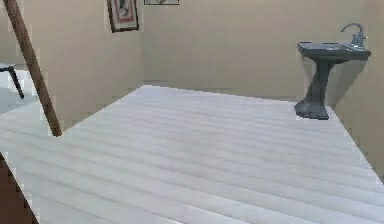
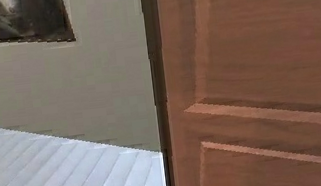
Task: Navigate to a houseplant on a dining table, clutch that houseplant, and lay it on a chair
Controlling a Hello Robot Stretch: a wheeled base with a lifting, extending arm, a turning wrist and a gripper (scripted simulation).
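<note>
Pale floorboards (image 1: 200,150) are bounded by beige walls (image 1: 230,45). A pedestal sink (image 1: 322,75) is set at the far wall. A wooden door (image 2: 258,80) is seen in the arm side view.

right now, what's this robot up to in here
The robot looks to be at the navigating stage of its job, driving through the house. Ahead lies a pale plank floor, with a grey pedestal sink by the wall at the forward view's right and a framed picture on the far wall. On the arm's side, a wooden panelled door stands close by.
</note>
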